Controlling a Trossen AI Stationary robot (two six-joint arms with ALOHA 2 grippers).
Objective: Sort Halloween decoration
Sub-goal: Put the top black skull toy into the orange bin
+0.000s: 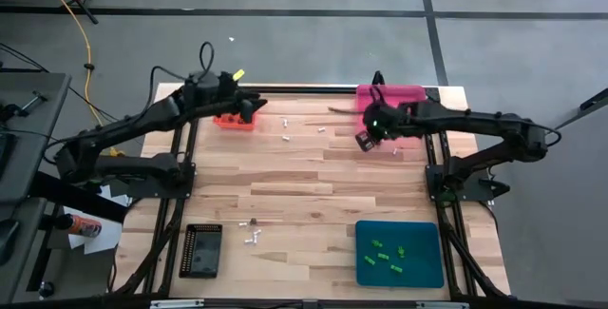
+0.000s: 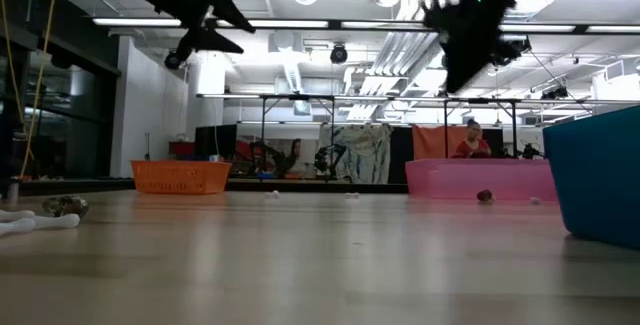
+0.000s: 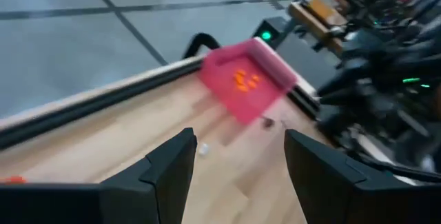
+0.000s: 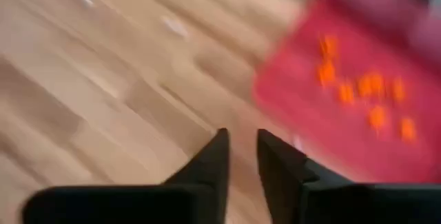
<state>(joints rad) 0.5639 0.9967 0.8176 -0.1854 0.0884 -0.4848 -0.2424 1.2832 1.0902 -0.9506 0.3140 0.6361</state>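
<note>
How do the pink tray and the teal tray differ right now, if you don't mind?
The pink tray sits at the table's far edge holding orange trinkets; the teal tray sits at the near edge holding green trinkets. The right gripper hovers beside the pink tray; nothing hovers near the teal tray. Both are rectangular.

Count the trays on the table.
4. Orange tray at the far left, under the left gripper; pink tray at the far right, partly behind the right arm; black tray near left; teal tray near right.
</note>
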